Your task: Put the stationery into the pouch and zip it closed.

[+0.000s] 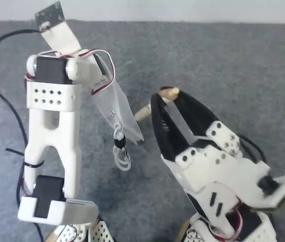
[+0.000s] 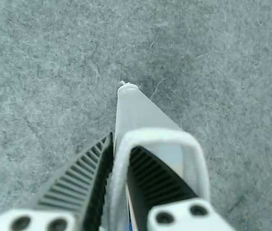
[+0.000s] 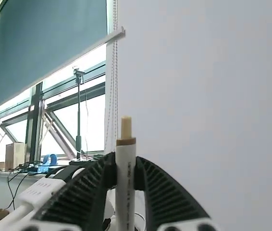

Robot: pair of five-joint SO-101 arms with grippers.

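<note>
High view: left gripper [image 2: 121,144], fingers clamped on the clear pouch [image 1: 120,113], judged light and floppy. Right gripper [image 1: 167,101], fingers clamped on the pencil [image 1: 168,92], judged stiff; grasp mid-shaft.

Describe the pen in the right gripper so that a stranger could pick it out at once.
On the grey table, find the right gripper, with its long black jaws. Clamped between them and sticking out past the tips is the pen. Unlike the clear flat pouch hanging beside it, it is a thin white stick ending in a tan tip.
</note>
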